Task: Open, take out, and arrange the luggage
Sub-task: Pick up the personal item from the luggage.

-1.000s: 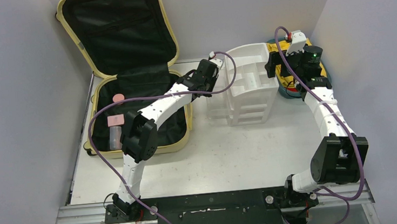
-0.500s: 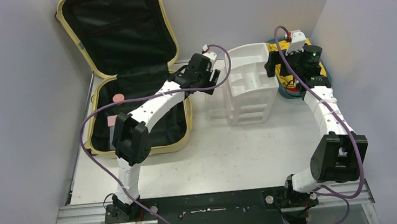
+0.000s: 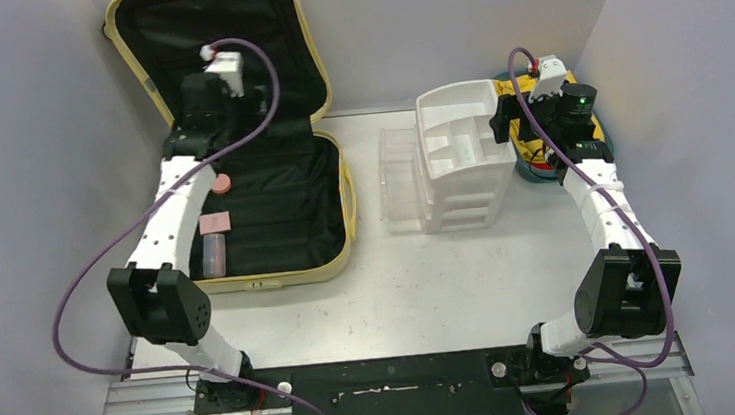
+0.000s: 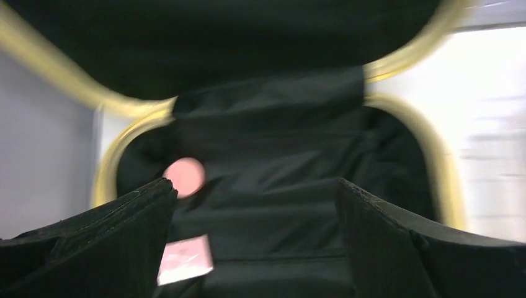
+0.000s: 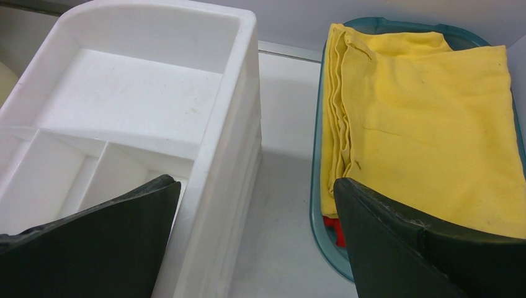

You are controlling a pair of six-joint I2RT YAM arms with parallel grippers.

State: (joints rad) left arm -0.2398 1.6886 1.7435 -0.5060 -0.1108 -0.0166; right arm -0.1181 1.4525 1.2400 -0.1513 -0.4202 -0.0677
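Luggage (image 3: 294, 214) lies open below L fingers (image 4: 93, 248), spread apart & empty; R fingers (image 5: 403, 248) apart too, well away.

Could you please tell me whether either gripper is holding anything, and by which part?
Nothing is held. The left gripper stands open above the open luggage, and the right gripper stands open over the white organizer and the teal tray.

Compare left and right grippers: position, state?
Left gripper hangs above the open luggage; right gripper hangs above the gap between organizer and tray. Below the left lies a pink disc; beside the right, a yellow cloth lies in the tray. Both are open and empty.
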